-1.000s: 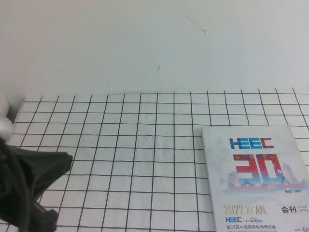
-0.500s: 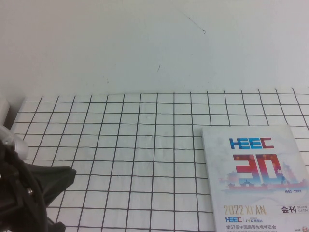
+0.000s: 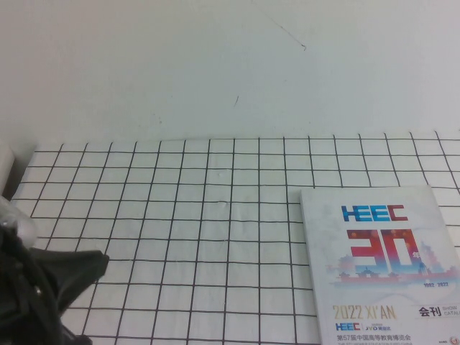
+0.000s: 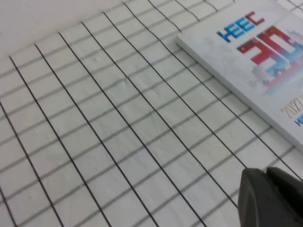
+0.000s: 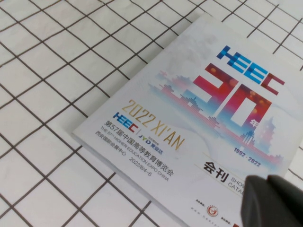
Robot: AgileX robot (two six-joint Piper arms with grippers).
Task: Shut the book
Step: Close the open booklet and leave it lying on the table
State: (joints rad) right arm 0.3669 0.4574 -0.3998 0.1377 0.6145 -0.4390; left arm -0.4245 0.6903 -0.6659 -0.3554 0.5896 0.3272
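The book [image 3: 381, 266] lies closed and flat on the near right of the surface [image 3: 180, 230], front cover up, showing "HEEC", a large red "30" and "2022 XI'AN". Its near edge runs out of frame. The surface is white with a black grid. The left gripper [image 3: 50, 284], dark, sits at the near left corner, well apart from the book.

Left gripper [image 4: 265, 196] low at near-left corner, fingers together. Right gripper [image 5: 268, 198] raised over near-right side, fingers together.
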